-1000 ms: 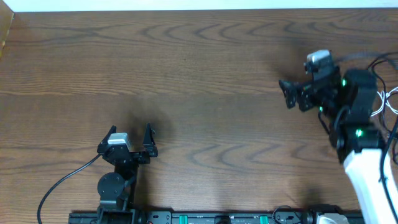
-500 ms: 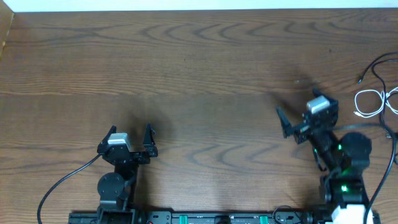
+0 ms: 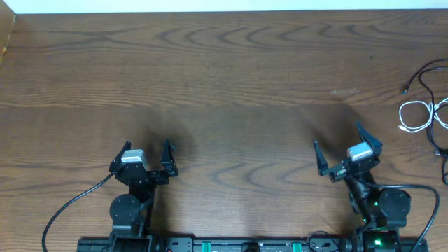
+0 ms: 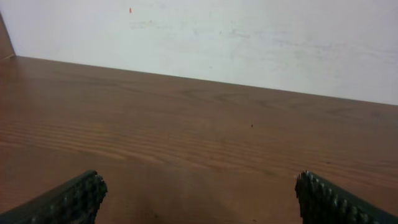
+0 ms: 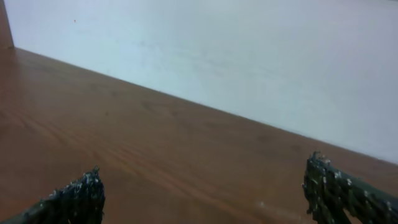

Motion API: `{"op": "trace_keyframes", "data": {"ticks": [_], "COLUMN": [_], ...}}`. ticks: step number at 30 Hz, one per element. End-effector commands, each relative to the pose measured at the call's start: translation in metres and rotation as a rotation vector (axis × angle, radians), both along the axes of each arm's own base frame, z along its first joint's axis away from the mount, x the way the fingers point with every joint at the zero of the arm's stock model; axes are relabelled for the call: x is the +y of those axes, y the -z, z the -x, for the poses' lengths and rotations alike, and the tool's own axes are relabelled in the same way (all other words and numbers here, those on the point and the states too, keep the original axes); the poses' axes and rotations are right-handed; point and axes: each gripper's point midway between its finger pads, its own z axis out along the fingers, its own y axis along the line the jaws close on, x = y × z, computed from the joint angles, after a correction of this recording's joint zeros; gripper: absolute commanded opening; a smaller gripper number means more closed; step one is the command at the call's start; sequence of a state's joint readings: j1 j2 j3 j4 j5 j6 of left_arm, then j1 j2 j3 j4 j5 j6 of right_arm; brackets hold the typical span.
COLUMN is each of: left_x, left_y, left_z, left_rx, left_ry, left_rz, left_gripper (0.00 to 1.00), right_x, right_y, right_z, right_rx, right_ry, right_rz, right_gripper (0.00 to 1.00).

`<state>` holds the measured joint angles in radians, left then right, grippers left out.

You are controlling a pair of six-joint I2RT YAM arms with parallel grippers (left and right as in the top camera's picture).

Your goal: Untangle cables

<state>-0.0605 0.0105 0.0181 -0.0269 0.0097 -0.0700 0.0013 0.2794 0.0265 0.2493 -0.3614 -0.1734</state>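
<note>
The left gripper [image 3: 146,148] is held well above the surface [image 3: 224,77]. Its jaws are spread wide with nothing between them. In its wrist view the two studded fingers [image 4: 71,200] show only at the lower corners, with bare wood between them and a white wall [image 4: 249,37] ahead.

The right gripper [image 3: 338,138] is also spread wide and holds nothing. It is turned a little, so its right finger reaches further forward than its left. Its wrist view shows much the same: dark studded fingertips at the bottom corners, wood between them, and the wall beyond at a slant.

The cables [image 3: 423,105] lie well to the right of the right gripper and a little ahead of it, at the right edge of the surface, clear of both grippers. The white cable [image 3: 414,116] forms a small coil and is the part nearest the right gripper. A black cable [image 3: 420,74] curves ahead of that coil, with a small plug end on the side toward the gripper. More thin strands, white and black, carry on to the right of the coil and run out of the picture. I cannot tell whether they cross the coil. From the left gripper the cables are far off to the right, beyond the right gripper.
</note>
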Motion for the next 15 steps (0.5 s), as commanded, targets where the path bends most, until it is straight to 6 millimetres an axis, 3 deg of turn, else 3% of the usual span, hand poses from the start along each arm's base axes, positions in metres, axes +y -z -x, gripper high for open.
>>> {"op": "trace_keyframes", "data": {"ticks": [1,13,15], "left_x": [0.004,0.004,0.004], "left_y": [0.017,0.017,0.017], "left_z": [0.001,0.001,0.001], "left_rx": [0.054,0.054,0.054], "left_ry": [-0.019,-0.019,-0.019], "left_rz": [-0.023,-0.023,-0.023], "left_gripper": [0.98,0.98,0.98], "right_x": [-0.008,-0.022,-0.022], "right_y": [0.009,0.028,0.021], "right_z": [0.002,0.010,0.011], "right_rx": [0.023,0.094,0.061], "right_ry": [0.043,0.132,0.134], "right_rz": [-0.021,-0.019,-0.024], "right_gripper": [0.99,0.99,0.99]}}
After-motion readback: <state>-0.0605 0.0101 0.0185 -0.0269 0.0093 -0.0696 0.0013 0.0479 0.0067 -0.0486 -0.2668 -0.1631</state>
